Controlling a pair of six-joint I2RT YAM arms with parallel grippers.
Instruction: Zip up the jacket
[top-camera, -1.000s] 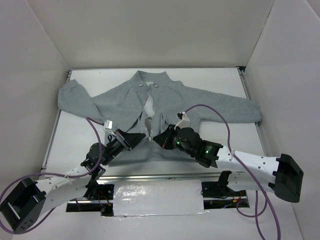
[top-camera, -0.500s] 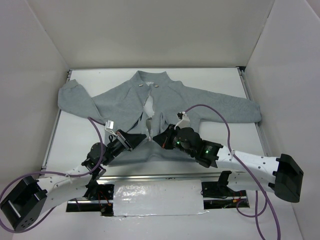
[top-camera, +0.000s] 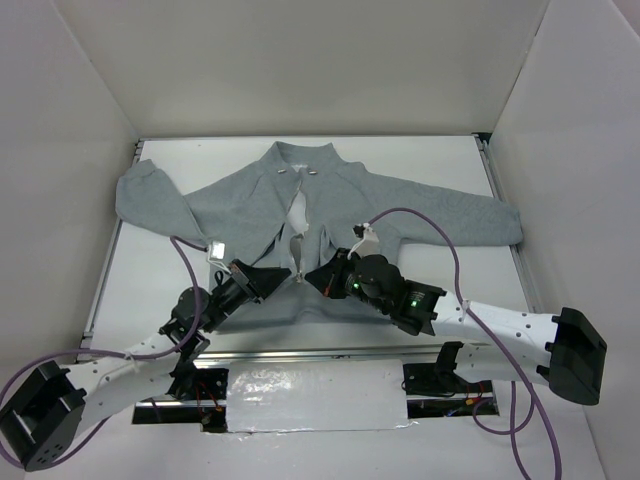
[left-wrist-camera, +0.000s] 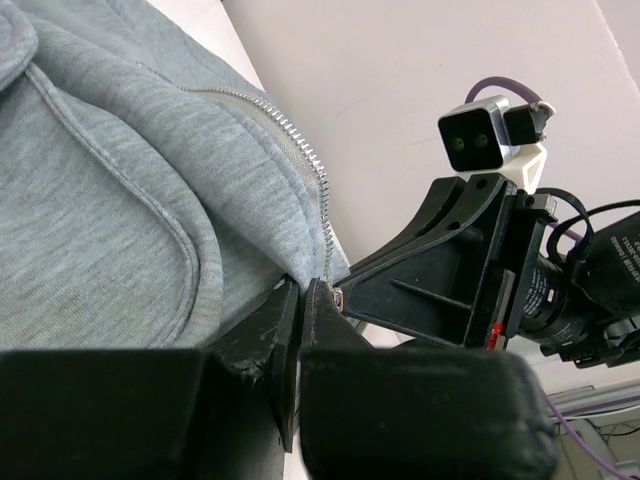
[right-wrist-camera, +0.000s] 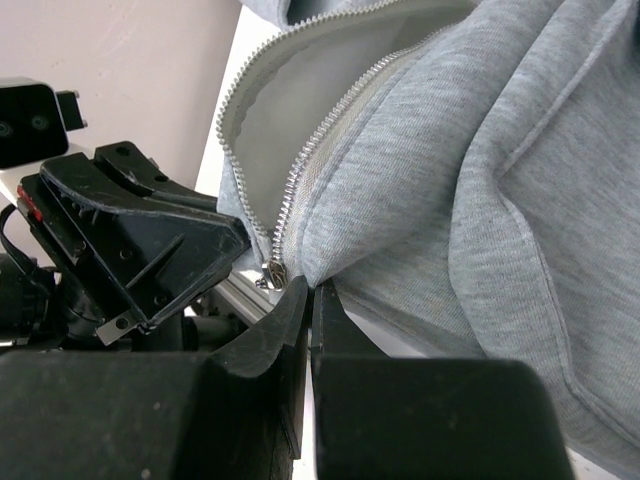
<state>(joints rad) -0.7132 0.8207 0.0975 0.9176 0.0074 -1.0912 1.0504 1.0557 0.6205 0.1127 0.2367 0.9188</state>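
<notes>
Fleece, light grey and softly napped, makes up the jacket (top-camera: 250, 205), which lies spread front-up on the white worktop (top-camera: 440, 160). Its stand-up collar (top-camera: 300, 160) points at the far edge and its hem lies toward the near edge. One sleeve bunches toward the far-left corner; the other runs out straight to the right edge.

The zipper (right-wrist-camera: 300, 170) is a row of small pale silvery teeth on grey tape. Its two sides curve apart above the hem, showing smooth whitish lining between them. A small metal slider (right-wrist-camera: 271, 270) sits at the bottom of the teeth. A curved pocket seam (left-wrist-camera: 130, 190) forms a raised ridge in the knit.

The left claw (left-wrist-camera: 300, 298), of black angular plastic, has its fingers drawn to a thin slit. It pinches the hem edge just beside the lowest teeth.

The right claw (right-wrist-camera: 309, 292) is pressed equally narrow and grips a fold of the hem, touching the fabric just beside the slider. Both claws meet tip to tip at the middle of the hem, near the worktop's near edge.
</notes>
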